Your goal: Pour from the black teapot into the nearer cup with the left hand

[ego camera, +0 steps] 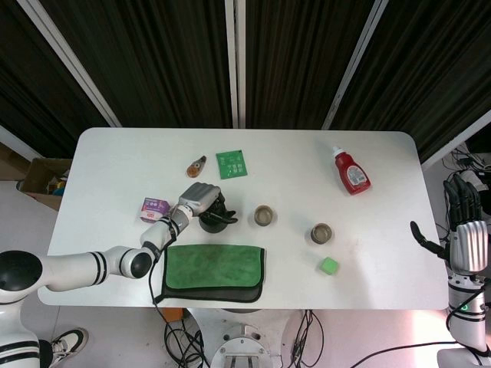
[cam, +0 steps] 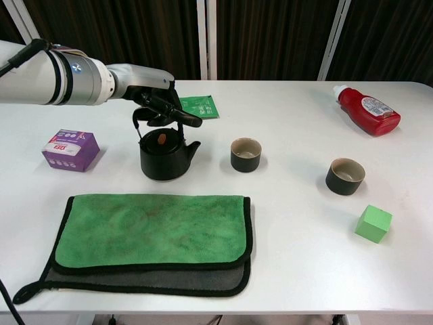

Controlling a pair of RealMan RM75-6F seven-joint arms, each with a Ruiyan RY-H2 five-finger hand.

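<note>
While the left robot hand (cam: 157, 103) sits over the black teapot (cam: 161, 156), its dark fingers (cam: 177, 114) curl around the pot's arched handle and grasp it; whether the base is clear of the white worktop (cam: 298, 223) cannot be told from either view. The teapot stands upright, spout toward the nearer cup (cam: 245, 154), which is just beside it on the robot's right and apart from it. A second dark cup (cam: 345, 176) stands further right, well apart from the first. In the head view the same left robot hand (ego camera: 201, 198) covers most of the teapot (ego camera: 214, 219), with the nearer cup (ego camera: 264, 215) close by. The right robot hand (ego camera: 462, 222) hangs off the worktop's right edge, fingers apart and extended, holding nothing. A folded green cloth (cam: 152, 233) on a grey underlayer lies at the near edge, just in front of the teapot. A purple box (cam: 70, 149) rests to the left of the pot. A green packet (cam: 198, 107) lies behind the hand. A red bottle (cam: 369, 110) lies on its side at the far right. A green cube (cam: 373, 224) sits near the second cup, toward the front.
</note>
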